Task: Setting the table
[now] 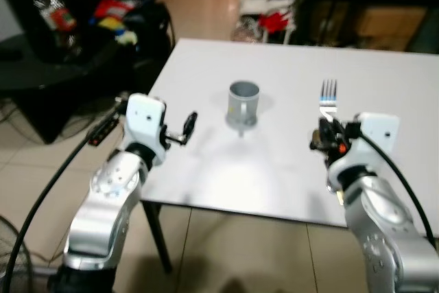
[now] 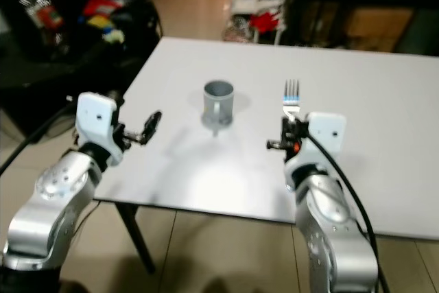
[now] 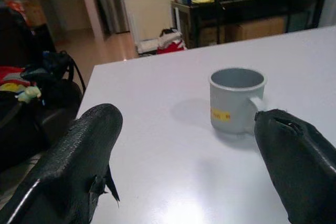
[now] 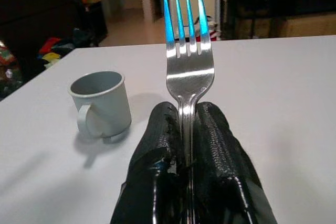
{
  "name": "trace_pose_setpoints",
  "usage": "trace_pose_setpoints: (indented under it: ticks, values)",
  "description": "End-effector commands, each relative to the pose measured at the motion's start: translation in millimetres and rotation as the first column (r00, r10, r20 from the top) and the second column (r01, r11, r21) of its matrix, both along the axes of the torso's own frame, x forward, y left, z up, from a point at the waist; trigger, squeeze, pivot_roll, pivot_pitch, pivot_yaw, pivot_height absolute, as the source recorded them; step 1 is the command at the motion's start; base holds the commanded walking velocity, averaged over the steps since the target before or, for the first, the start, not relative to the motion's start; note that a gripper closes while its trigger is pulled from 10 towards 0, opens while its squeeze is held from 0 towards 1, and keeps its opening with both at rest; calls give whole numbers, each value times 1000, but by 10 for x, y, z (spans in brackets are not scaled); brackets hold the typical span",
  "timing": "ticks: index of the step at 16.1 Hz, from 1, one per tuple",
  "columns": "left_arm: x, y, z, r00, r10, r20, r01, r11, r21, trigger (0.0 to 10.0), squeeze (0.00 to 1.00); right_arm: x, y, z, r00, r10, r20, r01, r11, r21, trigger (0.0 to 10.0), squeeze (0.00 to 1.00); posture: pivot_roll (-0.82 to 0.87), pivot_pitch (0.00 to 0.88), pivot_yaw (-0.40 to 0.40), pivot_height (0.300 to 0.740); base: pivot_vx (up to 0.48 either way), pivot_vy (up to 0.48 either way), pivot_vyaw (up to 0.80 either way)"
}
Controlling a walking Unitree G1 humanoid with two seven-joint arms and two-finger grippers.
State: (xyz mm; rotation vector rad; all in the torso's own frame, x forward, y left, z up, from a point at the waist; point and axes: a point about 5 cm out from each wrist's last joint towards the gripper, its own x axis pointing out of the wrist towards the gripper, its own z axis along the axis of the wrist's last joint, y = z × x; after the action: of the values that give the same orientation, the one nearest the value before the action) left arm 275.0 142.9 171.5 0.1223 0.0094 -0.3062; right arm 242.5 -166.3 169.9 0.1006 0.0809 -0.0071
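Right gripper: our right gripper (image 4: pixel 188 145) was clamped on the handle of a fork (image 4: pixel 186 51), one black finger on each side, tines pointing forward and away from us.
Fork: it was held above the white table (image 1: pixel 288 169), to the right of the cup; from the head views we could not tell for sure how far off the surface it sat, as they were blurred.
Left gripper: our left gripper (image 3: pixel 184 156) had its fingers (image 3: pixel 79 150) spread wide with nothing between them, facing the cup from the table's near left corner.
Cup: a grey cup (image 1: pixel 243 105) stood upright near the middle of the table, handle turned toward us, well apart from both grippers.
Step in hand: we judged it to be laying the fork down beside the cup as part of a place setting.
Doing it well: we thought the fork should come down flat and level, handle toward the near edge, with a clear gap from the cup so the tines would not knock it; the fingers should part only once the handle rested on the table.
Right arm pose: the forearm reached forward over the near edge, wrist level.
Left arm pose: bent at the elbow, wrist raised by the table corner, a black cable (image 1: pixel 48 190) trailing from it.
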Motion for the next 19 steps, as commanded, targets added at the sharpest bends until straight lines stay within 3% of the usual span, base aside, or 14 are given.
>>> trace_pose_setpoints:
  ticks: [1,5,9,13,16,19]
  values:
    - [7,-7,17,1000,-6,6,6,1000,-2,10000,0,-4,-5,3,1000,11,-7,-11,1000,2,10000,0,97,0,59,740,0,476,0]
    - [4,-7,22,1000,2,16,-2,1000,19,10000,0,11,26,-25,997,66,-36,-65,998,10,10000,0,99,0,61,740,0,-135,0]
    - [15,-26,16,1000,-17,2,17,1000,23,10000,0,96,89,-67,977,192,-90,-190,981,31,10000,0,100,0,72,740,0,-120,0]
    - [-5,-54,-16,997,-76,-26,77,996,48,10000,0,383,89,-248,957,189,-218,-182,982,53,10000,0,106,0,79,740,0,0,0]
    - [-30,-40,-18,996,-82,-33,84,994,63,10000,0,559,216,-346,934,242,-262,-224,970,99,10000,0,113,0,83,740,0,0,0]
    - [-72,-24,-32,991,-121,-54,125,988,93,10000,0,777,392,-513,911,206,-359,-168,977,134,10000,0,121,0,85,740,0,0,0]
